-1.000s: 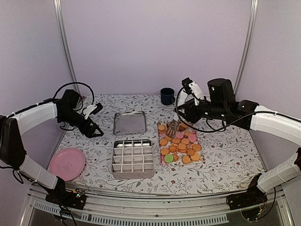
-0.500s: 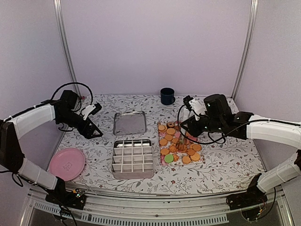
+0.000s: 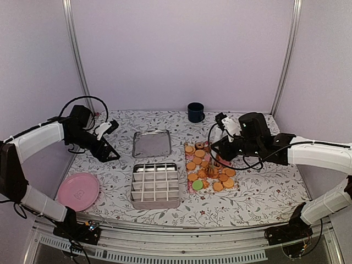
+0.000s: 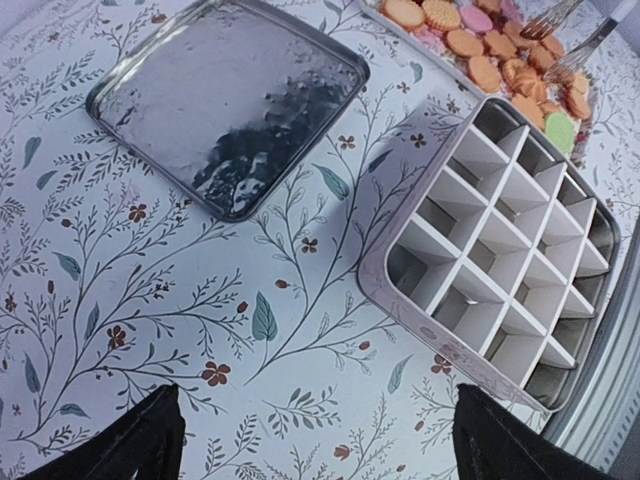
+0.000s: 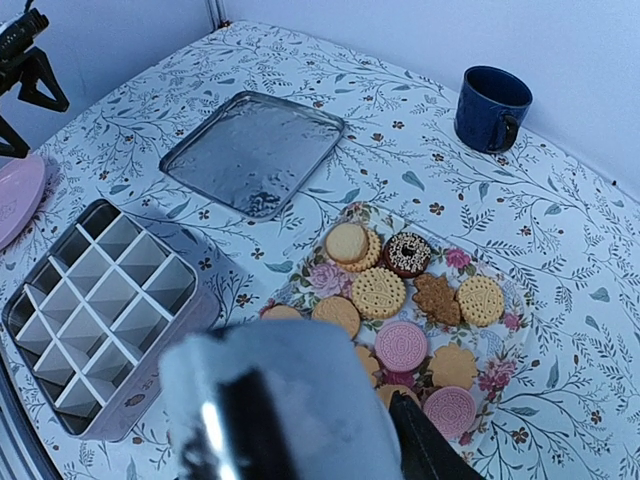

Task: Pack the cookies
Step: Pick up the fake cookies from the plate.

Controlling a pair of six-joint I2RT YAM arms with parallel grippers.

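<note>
Our left gripper (image 3: 108, 153) hangs wide open and empty, far left. The divided tin (image 3: 155, 184) has nothing in it yet; the cookies (image 3: 209, 170) sit on their flowery tray (image 5: 325, 277). Our right gripper (image 3: 216, 160) is low over them, part open, can't tell if it's got one. Crowded pile, so we could easily shove or crack neighbours.

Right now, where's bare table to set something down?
Free: cloth between pink plate and divided tin, also right of the cookies. Crowded: flat tray, tin and cookies sit close together, right gripper over them.
</note>
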